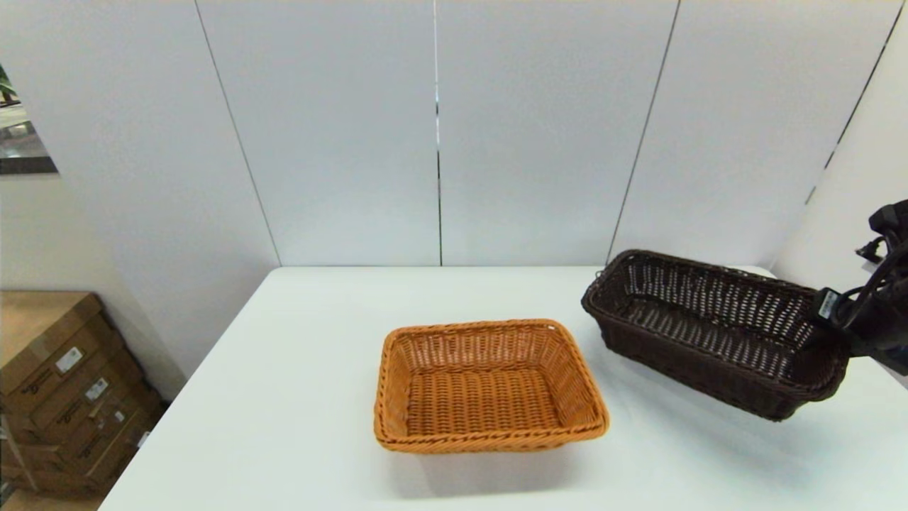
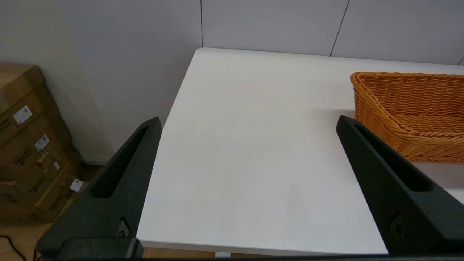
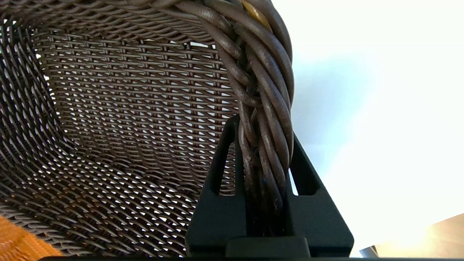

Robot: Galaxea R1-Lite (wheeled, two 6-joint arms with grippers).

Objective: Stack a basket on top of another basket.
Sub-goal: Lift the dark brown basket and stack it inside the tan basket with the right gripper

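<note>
The dark brown basket [image 1: 713, 330] hangs tilted above the table at the right, its near end held higher. My right gripper [image 1: 826, 328] is shut on its braided rim [image 3: 266, 108], one finger inside the wall and one outside. The orange basket [image 1: 488, 387] sits flat at the table's middle, to the left of the dark one and apart from it; its corner [image 2: 409, 112] also shows in the left wrist view. My left gripper [image 2: 248, 127] is open over bare table near the front left edge, holding nothing.
The white table [image 1: 298, 397] ends at a grey panelled wall [image 1: 440, 128] behind. Cardboard boxes [image 1: 57, 383] stand on the floor beyond the table's left edge. Bare tabletop lies left of the orange basket.
</note>
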